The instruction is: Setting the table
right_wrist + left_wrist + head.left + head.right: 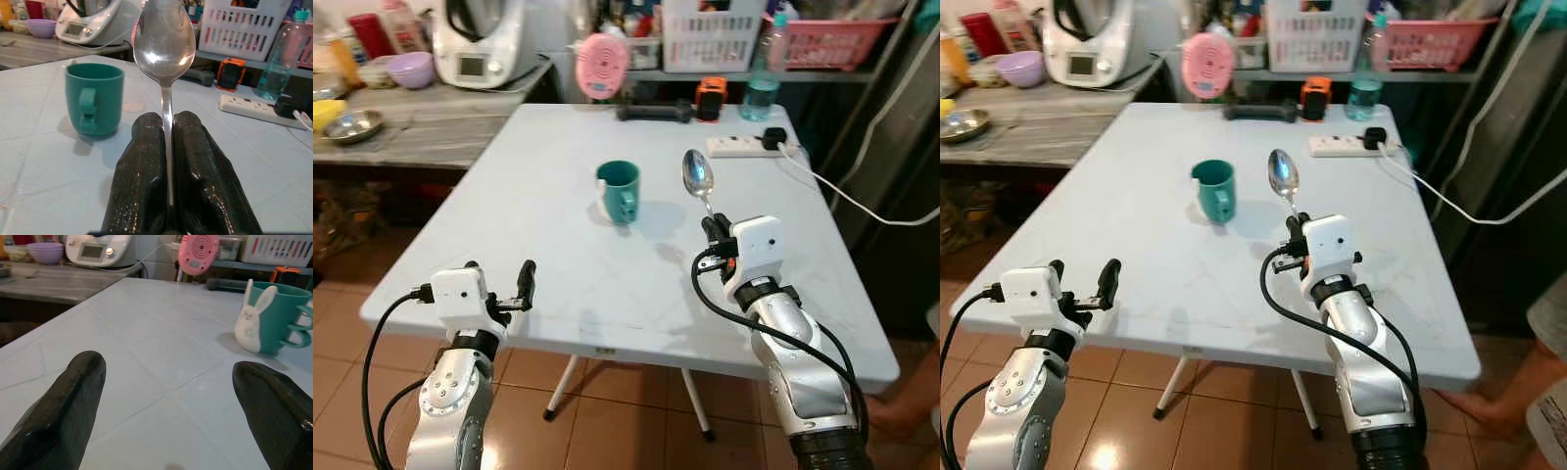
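A teal mug with a white rabbit figure on one side stands near the middle of the white table. My right gripper is shut on the handle of a metal spoon, whose bowl sticks up and forward, just right of the mug. In the right wrist view the spoon rises from between the closed fingers. My left gripper hovers open over the table's near left edge, with nothing between its fingers; the mug lies ahead of it.
At the table's far edge lie a white power strip with a cable, a black dumbbell, an orange-black device, a water bottle and a pink round fan. A wooden counter with bowls stands on the left.
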Motion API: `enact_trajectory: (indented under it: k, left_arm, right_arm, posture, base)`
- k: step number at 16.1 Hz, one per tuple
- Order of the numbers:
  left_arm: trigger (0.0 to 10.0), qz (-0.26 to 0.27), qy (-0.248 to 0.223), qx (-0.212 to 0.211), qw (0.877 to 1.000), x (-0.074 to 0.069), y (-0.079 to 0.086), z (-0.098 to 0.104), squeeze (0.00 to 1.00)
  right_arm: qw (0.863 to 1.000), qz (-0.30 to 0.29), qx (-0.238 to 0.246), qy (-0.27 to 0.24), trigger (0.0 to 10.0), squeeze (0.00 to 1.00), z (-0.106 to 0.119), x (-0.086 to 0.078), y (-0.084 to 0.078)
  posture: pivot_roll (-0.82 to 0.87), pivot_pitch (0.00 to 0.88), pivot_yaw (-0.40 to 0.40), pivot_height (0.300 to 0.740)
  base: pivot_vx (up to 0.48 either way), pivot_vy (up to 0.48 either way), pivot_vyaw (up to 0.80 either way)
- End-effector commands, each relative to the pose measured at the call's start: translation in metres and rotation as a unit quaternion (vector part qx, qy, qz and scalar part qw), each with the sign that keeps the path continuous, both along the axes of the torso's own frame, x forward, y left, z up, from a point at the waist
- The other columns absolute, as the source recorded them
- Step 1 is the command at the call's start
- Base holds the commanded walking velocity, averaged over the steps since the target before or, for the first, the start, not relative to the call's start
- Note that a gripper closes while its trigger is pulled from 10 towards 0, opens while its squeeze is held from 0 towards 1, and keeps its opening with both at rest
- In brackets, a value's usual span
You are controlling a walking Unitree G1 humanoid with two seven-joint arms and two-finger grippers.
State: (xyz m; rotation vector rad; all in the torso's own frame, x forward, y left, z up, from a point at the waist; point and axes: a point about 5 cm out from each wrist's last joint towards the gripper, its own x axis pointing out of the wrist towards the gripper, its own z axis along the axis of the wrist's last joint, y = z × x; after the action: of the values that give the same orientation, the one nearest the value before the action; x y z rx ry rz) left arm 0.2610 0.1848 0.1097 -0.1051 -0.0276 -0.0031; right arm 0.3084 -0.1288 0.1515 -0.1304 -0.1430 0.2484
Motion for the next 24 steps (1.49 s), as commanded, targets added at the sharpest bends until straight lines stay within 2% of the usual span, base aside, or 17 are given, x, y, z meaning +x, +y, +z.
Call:
enact_trajectory:
  k: [1,15,24]
  left_arm:
    - [10.0,0.002,0.000,0.004,1.000,0.0006,0.0030,0.0002,0.00]
    - [10.0,-0.001,0.001,0.014,1.000,0.0027,0.0084,-0.0041,0.00]
    - [10.0,-0.004,0.000,0.016,1.000,0.0034,0.0056,-0.0060,0.00]
  right_arm:
    - [1.000,0.003,0.002,-0.013,10.0,0.00,0.0054,0.0023,0.0024]
    - [1.000,-0.007,0.008,-0.015,10.0,0.00,0.0064,0.0067,0.0025]
    - [1.000,-0.012,0.009,-0.015,10.0,0.00,0.0048,0.0066,0.0010]
  posture:
    - [-0.15,0.013,0.080,0.740]
    - [-0.14,0.000,0.075,0.740]
    - [-0.15,0.006,0.081,0.740]
  base:
    - [0.000,0.240,0.00]
    - [0.000,0.383,0.00]
    - [0.000,0.480,-0.47]
